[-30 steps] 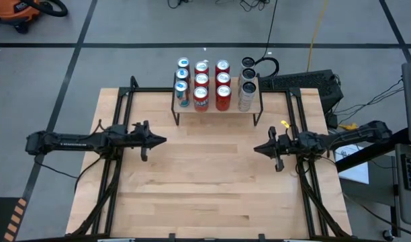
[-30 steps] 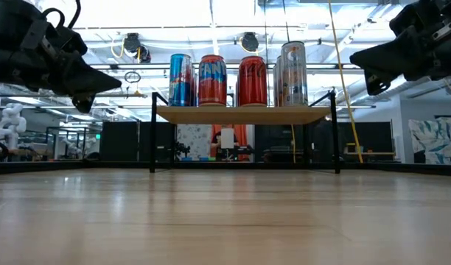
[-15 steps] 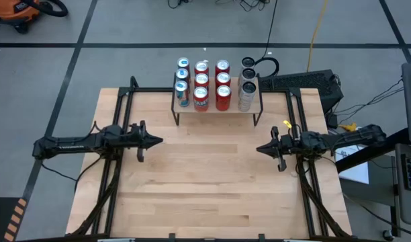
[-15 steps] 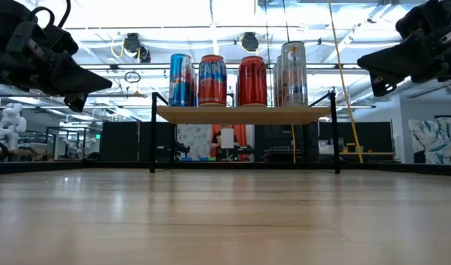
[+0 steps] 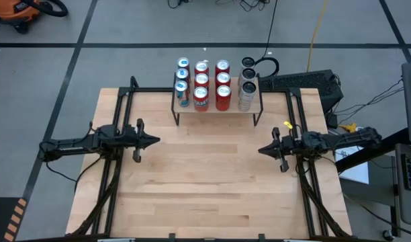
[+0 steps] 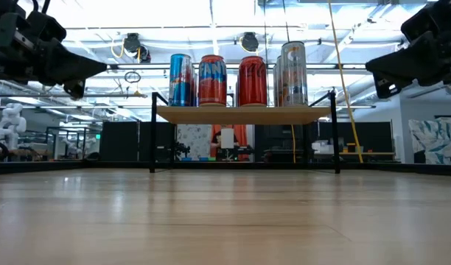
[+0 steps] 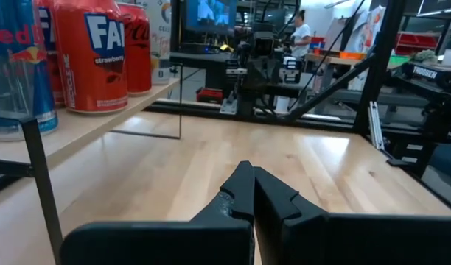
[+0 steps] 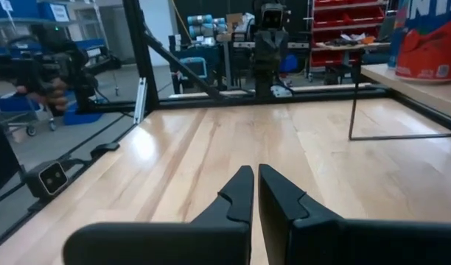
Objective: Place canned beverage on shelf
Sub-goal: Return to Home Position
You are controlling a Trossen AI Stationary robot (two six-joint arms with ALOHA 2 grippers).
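The shelf (image 5: 217, 107), a light wooden top on thin black legs, stands at the table's far edge, its legs on the tabletop. Several cans stand on it in rows: blue cans (image 5: 183, 82) at the left, red cans (image 5: 212, 84) in the middle, silver cans (image 5: 247, 84) at the right; they also show in the low view (image 6: 240, 79). My left gripper (image 5: 156, 140) is shut and empty above the table's left part. My right gripper (image 5: 261, 149) is shut and empty above the right part. Both point toward the table's middle.
Black metal frame rails (image 5: 118, 107) run along the table's left and right sides. The wide bare tabletop (image 5: 205, 181) lies between and in front of the arms. A keyboard-like dark object (image 5: 306, 82) sits behind the table's far right corner.
Both arms have drawn back: my left gripper toward the table's left edge, my right gripper toward the right edge. Both have stayed shut and empty. The cans and the shelf have not moved.
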